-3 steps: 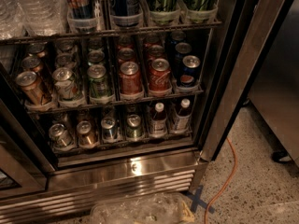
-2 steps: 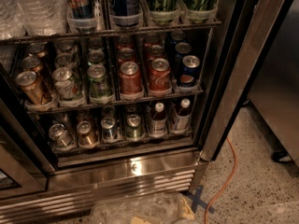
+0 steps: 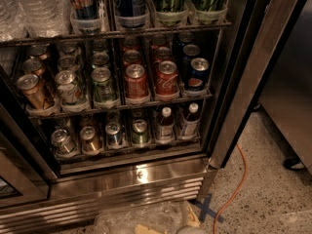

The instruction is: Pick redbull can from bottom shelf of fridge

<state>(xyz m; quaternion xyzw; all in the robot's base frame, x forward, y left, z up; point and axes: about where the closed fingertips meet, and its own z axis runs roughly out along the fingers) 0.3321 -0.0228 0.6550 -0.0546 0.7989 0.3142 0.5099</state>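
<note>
The fridge [image 3: 146,172] stands open in front of me, with a steel frame and a slatted grille at its base. On its bottom shelf, the redbull can [image 3: 114,133] stands upright, slim with a blue-and-silver body and third from the left. A copper-orange can [image 3: 89,138] is to its left and a greenish can [image 3: 140,132] to its right. My gripper [image 3: 146,224] shows only as a pale, partly hidden shape at the bottom edge, low in front of the grille and well below the bottom shelf.
A silver can [image 3: 61,141] and two small bottles [image 3: 165,124] share the bottom shelf. Cola and other cans fill the middle rack [image 3: 122,106]. The fridge's right door post [image 3: 243,82] is close by. An orange cable [image 3: 234,189] and blue tape cross [image 3: 208,209] lie on the speckled floor.
The fridge and cans have not moved. A pale yellowish part of the gripper has come slightly more into view at the bottom edge.
</note>
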